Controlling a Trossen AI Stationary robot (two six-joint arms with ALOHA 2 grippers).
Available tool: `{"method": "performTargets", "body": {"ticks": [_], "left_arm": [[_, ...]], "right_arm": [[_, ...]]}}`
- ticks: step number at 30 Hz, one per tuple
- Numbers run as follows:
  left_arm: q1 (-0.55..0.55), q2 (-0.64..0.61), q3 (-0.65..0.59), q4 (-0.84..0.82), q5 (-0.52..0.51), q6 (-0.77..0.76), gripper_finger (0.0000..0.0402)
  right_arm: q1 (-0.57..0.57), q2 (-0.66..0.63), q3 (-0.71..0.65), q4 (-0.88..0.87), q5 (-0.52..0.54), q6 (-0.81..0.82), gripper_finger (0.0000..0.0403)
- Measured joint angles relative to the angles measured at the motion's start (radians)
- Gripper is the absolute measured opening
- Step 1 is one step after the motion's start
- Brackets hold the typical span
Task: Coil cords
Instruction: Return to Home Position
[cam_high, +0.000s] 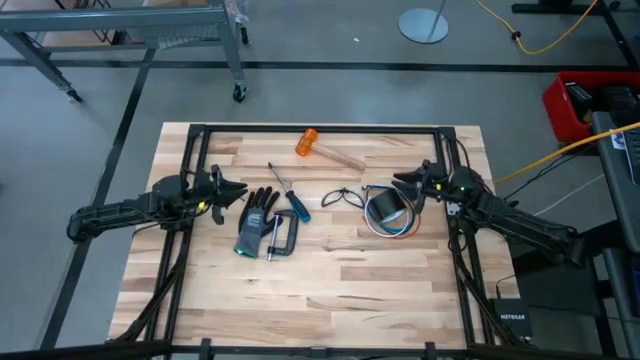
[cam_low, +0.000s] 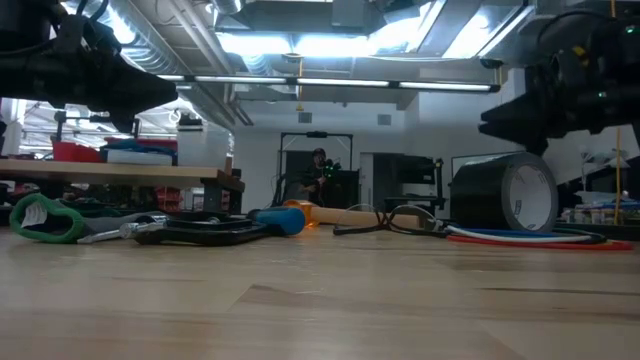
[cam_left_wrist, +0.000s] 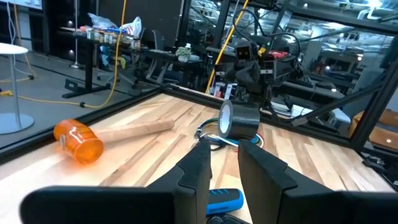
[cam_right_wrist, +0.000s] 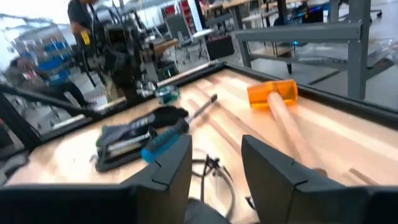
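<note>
The front of the wooden table (cam_high: 330, 300) is bare. A bit farther in, left of the middle, a metal clamp (cam_high: 283, 237) lies flat. A dark glove (cam_high: 257, 213) with a green cuff lies just beside it on the left.

To the right is the bundle of red, white and blue wires (cam_high: 396, 230). It lies in flat loops on the table. A dark roll of tape (cam_high: 385, 207) stands on its edge on these loops.

A screwdriver (cam_high: 297, 204) with a blue handle lies slanted between the glove and the tape. Just past it, near the middle of the table, a pair of glasses with black frames (cam_high: 343, 198) lies, close to the roll of tape.

The left gripper (cam_high: 238, 192) hangs in the air over the left side of the table, near the glove. Its jaws are a little apart and hold nothing. The right gripper (cam_high: 400, 182) hangs over the right side, up above the roll of tape and not touching it. Its jaws are apart too, with nothing in them.

Farther back lies a hammer (cam_high: 325, 150) with an orange head and a wooden handle.

Far off in the room behind the table, a person (cam_low: 318, 172) stands by a doorway.
</note>
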Motion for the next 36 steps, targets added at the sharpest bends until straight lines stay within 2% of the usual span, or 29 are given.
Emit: {"method": "performTargets", "body": {"ticks": [4, 12, 19, 36], "left_arm": [[0.0, 0.0, 0.0, 0.0, 0.0, 0.005, 0.0074], [0.0, 0.0, 0.0, 0.0, 0.0, -0.056, 0.0074], [0.0, 0.0, 0.0, 0.0, 0.0, 0.014, 0.0074], [0.0, 0.0, 0.0, 0.0, 0.0, -0.041, 0.0074]], "right_arm": [[0.0, 0.0, -0.001, -0.039, 0.019, -0.049, 0.0143], [0.0, 0.0, -0.002, -0.132, 0.139, -0.082, 0.0143], [0.0, 0.002, -0.003, -0.134, 0.143, -0.088, 0.0143], [0.0, 0.002, -0.004, -0.135, 0.141, -0.088, 0.0143]]}}
